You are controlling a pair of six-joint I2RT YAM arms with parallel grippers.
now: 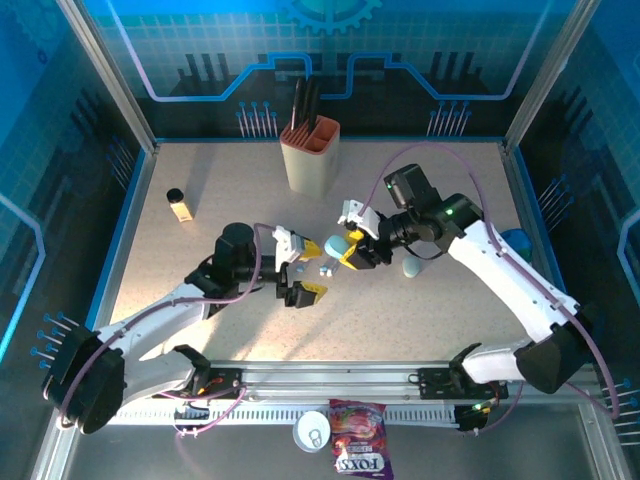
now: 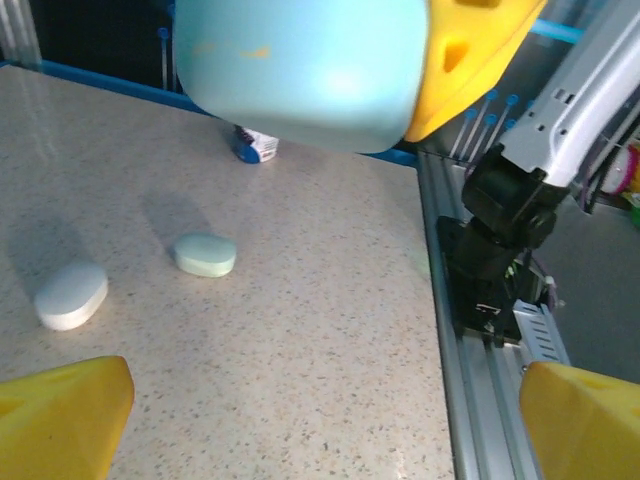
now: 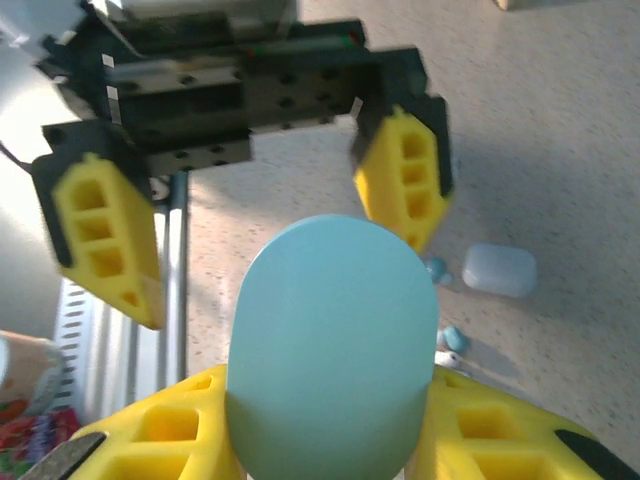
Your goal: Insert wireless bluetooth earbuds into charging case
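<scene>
While the right tool (image 3: 330, 435) is clamped on a pale teal case (image 3: 330, 330), the left tool (image 2: 320, 420) faces it with its fingers spread wide, holding nothing. Below the right tool and a little to one side, the earbuds (image 3: 455, 338) lie loose on the counter (image 3: 560, 130), near a white case (image 3: 497, 270). They look light, hard and slick (easy to flick away), so I would pinch one gently across its rounded body.

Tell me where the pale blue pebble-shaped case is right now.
In the top view the pale blue case hangs centre-frame, clamped in the right end effector, just right of the open left end effector.
</scene>
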